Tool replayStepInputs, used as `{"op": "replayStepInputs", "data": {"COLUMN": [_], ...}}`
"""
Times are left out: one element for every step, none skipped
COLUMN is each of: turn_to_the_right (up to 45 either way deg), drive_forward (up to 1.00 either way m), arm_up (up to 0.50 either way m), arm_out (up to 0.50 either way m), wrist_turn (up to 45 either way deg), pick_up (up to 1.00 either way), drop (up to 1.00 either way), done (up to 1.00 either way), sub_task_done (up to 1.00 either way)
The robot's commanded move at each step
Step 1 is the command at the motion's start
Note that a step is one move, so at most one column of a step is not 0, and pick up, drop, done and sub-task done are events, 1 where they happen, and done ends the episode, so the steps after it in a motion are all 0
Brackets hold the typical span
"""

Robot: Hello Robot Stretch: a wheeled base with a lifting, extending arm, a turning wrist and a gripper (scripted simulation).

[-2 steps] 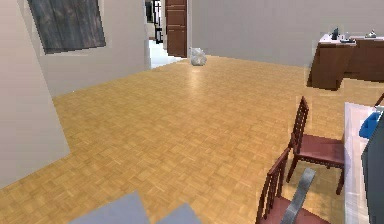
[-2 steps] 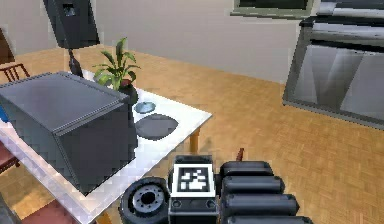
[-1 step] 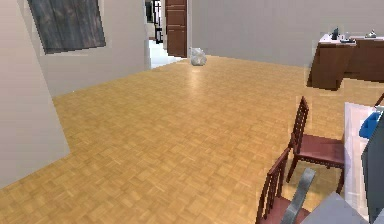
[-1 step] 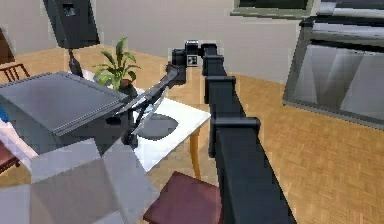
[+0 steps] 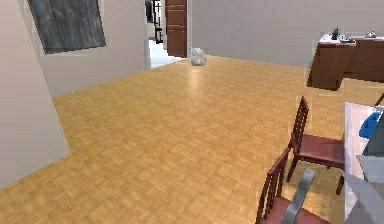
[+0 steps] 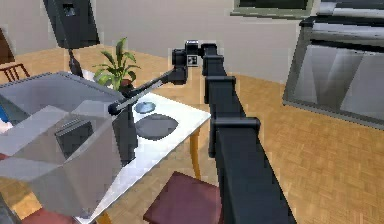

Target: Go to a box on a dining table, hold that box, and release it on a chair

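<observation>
One-third done at best, judging by the layout: parked against the dining table, with the grey box resting on the dining table, not lifted. Reaches over the dining table with the hand, its tip close by the box's rim. Can't tell the hand's grip, or any hold on the box. Leaves the grasp and the drop onto the dark red chair beside the dining table.
</observation>
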Motion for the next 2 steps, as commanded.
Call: {"op": "replayStepInputs", "data": {"turn_to_the_right": [0.0, 0.0], "drive_forward": [0.0, 0.0], "arm_up": [0.0, 0.0], "arm_out": [0.0, 0.0], "wrist_turn": [45.0, 39.0], "pick_up": [0.0, 0.0], "drop": [0.0, 0.0], "done": [0.0, 0.0], "sub_task_done": [0.0, 0.0]}}
